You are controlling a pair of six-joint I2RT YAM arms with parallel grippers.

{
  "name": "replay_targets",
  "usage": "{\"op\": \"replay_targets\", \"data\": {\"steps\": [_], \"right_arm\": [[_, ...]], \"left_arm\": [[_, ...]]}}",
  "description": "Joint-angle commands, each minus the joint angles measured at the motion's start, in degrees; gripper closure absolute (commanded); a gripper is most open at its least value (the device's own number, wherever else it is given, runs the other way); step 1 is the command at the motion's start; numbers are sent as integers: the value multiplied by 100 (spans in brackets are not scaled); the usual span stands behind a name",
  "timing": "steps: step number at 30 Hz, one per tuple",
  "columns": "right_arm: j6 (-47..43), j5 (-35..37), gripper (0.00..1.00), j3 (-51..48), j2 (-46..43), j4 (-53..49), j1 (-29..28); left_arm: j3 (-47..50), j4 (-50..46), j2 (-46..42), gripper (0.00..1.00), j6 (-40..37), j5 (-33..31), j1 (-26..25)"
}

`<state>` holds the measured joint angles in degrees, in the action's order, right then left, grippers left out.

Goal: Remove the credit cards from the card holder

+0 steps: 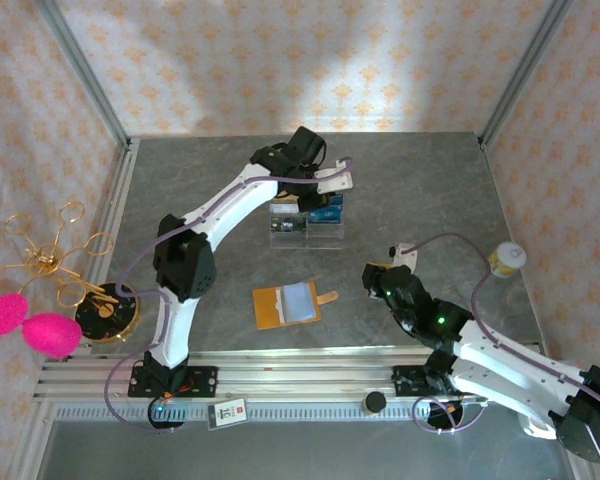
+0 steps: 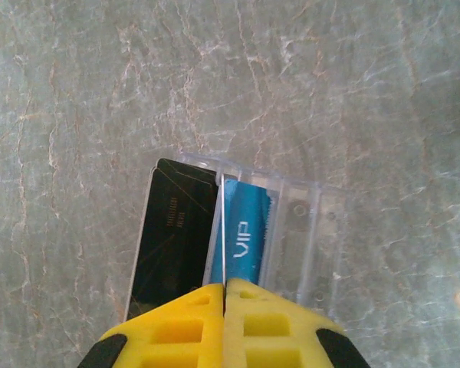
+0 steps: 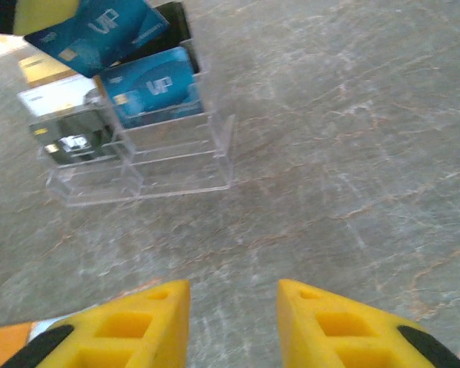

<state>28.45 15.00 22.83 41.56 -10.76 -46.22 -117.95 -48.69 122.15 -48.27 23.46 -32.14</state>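
Above the clear stand (image 3: 176, 165) at the far part of the desk (image 1: 430, 200), a dark blue card (image 3: 100, 27) is held by the left tool (image 2: 224, 287), whose jaws are closed fully on the thin plastic. The right tool (image 3: 231, 285) is seen half open, and nothing is held in it. Nearer to the arms, the card holder (image 1: 268, 308) is laid open, with pale plastic sleeves on its leather. A card is judged light, stiff and slippery. It is best pinched at a free edge, though the soft holder may be dragged along.
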Motion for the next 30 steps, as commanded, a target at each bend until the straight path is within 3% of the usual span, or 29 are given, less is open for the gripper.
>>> {"op": "replay_targets", "data": {"steps": [1,11,30], "right_arm": [[-101,-120,66,263,112,-114,350],[-314,-577,66,485,580,86,980],[-334,-622,66,646,915,107,1052]], "left_arm": [[-526,-825,187,100,-555,-230,15],[-262,-839,-55,100,-1093,-178,-121],[-248,-270,221,100,-1264,33,-85]]}}
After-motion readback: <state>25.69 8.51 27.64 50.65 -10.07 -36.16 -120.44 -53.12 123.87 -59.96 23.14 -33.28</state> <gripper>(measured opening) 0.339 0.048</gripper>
